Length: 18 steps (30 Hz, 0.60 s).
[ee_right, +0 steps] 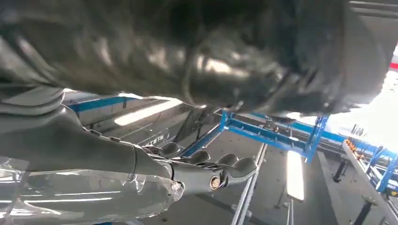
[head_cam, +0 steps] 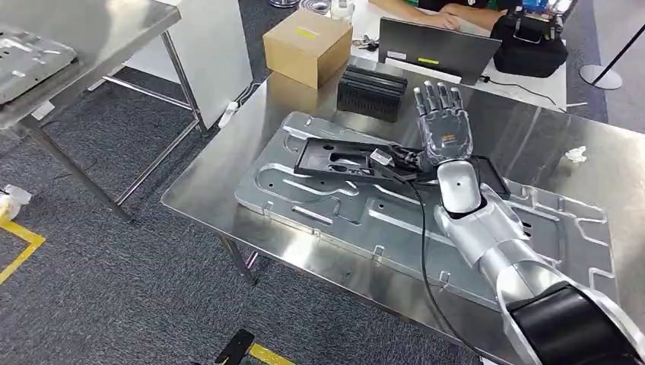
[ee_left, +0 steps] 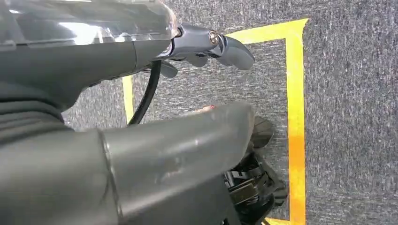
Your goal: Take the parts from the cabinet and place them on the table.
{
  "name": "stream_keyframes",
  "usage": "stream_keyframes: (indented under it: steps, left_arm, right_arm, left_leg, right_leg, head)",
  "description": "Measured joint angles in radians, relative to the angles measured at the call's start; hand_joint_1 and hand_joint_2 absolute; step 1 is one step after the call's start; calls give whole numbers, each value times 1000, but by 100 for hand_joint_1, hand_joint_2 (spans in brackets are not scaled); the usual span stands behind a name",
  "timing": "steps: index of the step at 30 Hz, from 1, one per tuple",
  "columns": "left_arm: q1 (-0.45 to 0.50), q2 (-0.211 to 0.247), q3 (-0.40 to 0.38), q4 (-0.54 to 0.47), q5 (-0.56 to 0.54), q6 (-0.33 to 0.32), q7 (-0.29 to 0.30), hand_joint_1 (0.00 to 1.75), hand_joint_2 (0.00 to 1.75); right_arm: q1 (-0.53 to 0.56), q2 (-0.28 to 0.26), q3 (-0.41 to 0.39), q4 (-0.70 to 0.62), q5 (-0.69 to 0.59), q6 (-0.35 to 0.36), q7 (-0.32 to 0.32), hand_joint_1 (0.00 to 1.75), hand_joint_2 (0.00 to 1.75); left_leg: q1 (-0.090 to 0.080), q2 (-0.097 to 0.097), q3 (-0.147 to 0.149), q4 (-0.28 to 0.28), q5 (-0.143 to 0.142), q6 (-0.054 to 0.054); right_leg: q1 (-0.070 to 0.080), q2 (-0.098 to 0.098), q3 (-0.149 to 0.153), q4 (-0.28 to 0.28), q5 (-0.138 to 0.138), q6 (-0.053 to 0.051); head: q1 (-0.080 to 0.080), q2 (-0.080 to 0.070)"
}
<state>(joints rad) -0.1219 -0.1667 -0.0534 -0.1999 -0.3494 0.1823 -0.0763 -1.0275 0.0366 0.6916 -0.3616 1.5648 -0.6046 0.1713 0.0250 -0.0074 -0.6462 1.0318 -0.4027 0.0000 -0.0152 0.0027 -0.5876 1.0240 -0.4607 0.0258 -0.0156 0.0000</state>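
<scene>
Steel bench fills the head view's middle, carrying a big silver plate with a black part lying on top. Right robot hand tilts upward at centre, fingers spread and straight, gripping nothing, its wrist over the black part's right end. A box stands at upper centre.

Left wrist view: left robot hand hangs over grey carpet and yellow tape, fingers loosely curled, holding nothing.

Right wrist view: fingers extended against ceiling beams.
</scene>
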Motion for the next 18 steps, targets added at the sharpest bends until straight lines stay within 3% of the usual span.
stream_keyframes:
  steps: [12, 15, 18]
  left_arm:
    - [0, 0, 10, 0, -3, -24, -8, 0, 0]
    - [0, 0, 11, 0, -3, -24, -8, 0, 0]
    - [1, 0, 12, 0, -3, -24, -8, 0, 0]
  right_arm:
    - [58, 0, 0, -6, -4, 9, 4, 0, 0]
    - [68, 1, 0, -6, -4, 8, 4, 0, 0]
    - [71, 4, 0, -6, -4, 8, 4, 0, 0]
  left_leg:
    - [-5, -1, -1, 2, -2, 3]
    - [-8, -1, -2, 4, -5, 8]
    - [-12, -1, 0, 4, -4, 18]
  right_leg:
    - [-5, -1, 0, -1, 0, 1]
    - [-8, -1, 1, -2, -1, 5]
    - [-12, -1, 6, -9, 3, 16]
  head:
    - [0, 0]
    - [0, 0]
    - [0, 0]
